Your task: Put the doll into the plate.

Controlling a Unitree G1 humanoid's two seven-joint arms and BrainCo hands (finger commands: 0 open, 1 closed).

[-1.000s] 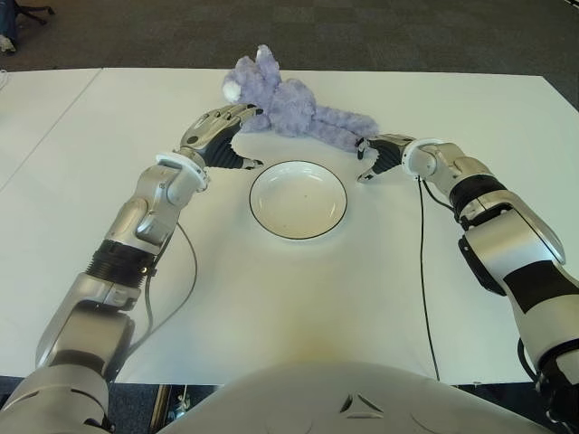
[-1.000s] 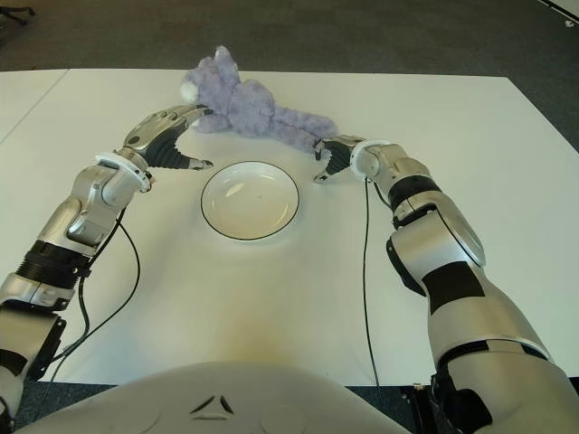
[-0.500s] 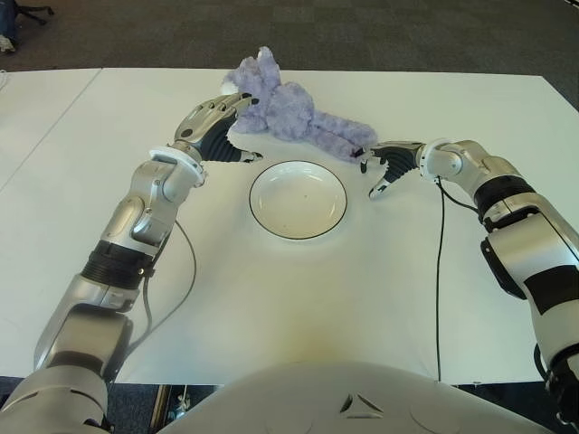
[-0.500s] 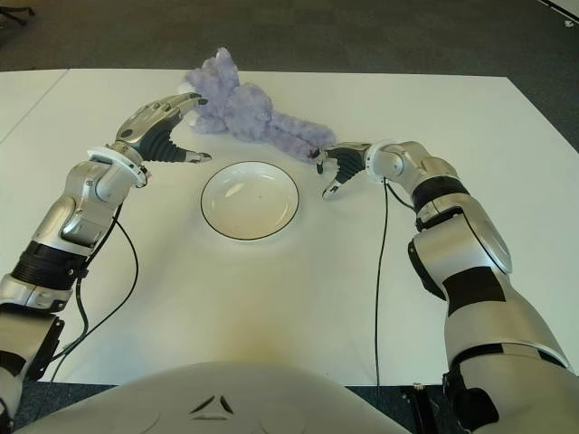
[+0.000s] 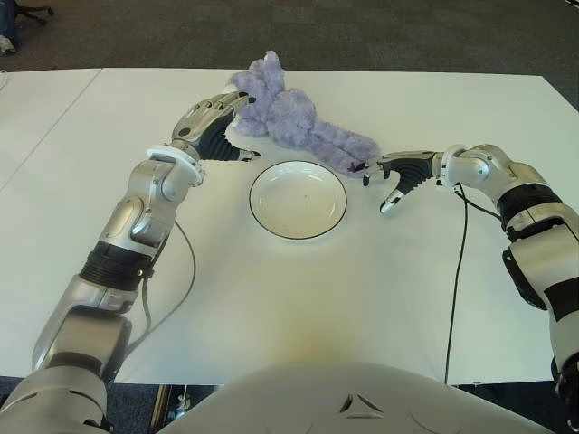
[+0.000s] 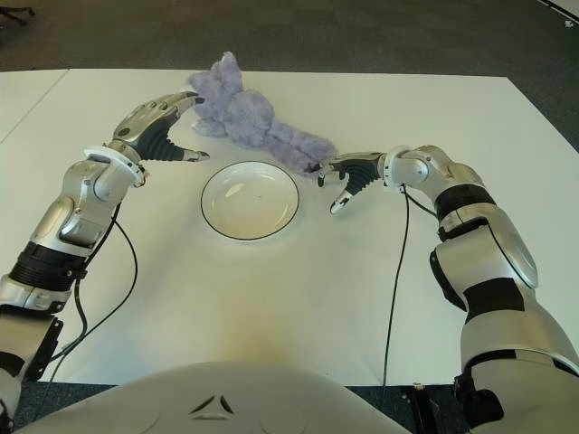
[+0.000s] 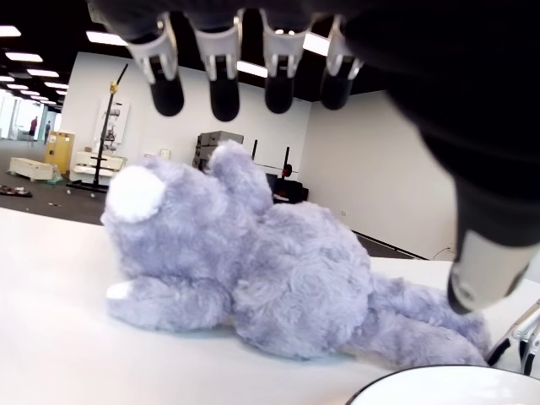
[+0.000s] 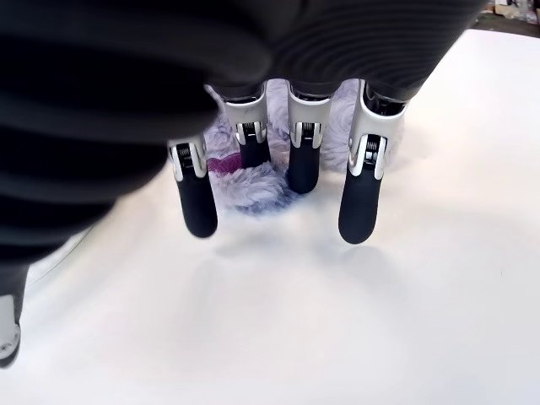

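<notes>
White desk (image 5: 271,298) holds a purple plush bear (image 5: 289,117) lying just behind the empty plate (image 5: 298,200); left hand (image 5: 217,127) and right hand (image 5: 393,172) flank it, fingers spread, holding nothing.

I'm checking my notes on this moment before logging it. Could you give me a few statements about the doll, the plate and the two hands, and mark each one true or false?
1. The doll lies inside the plate. False: it lies on the table just beyond the plate, which holds nothing.
2. The left hand is beside the doll's head end, fingers spread, holding nothing. True.
3. The right hand grips the doll's leg firmly. False: its fingers are extended at the doll's leg end and close on nothing.
4. The doll is purple and lies on its side. True.
5. The plate is white with a dark rim. True.
</notes>
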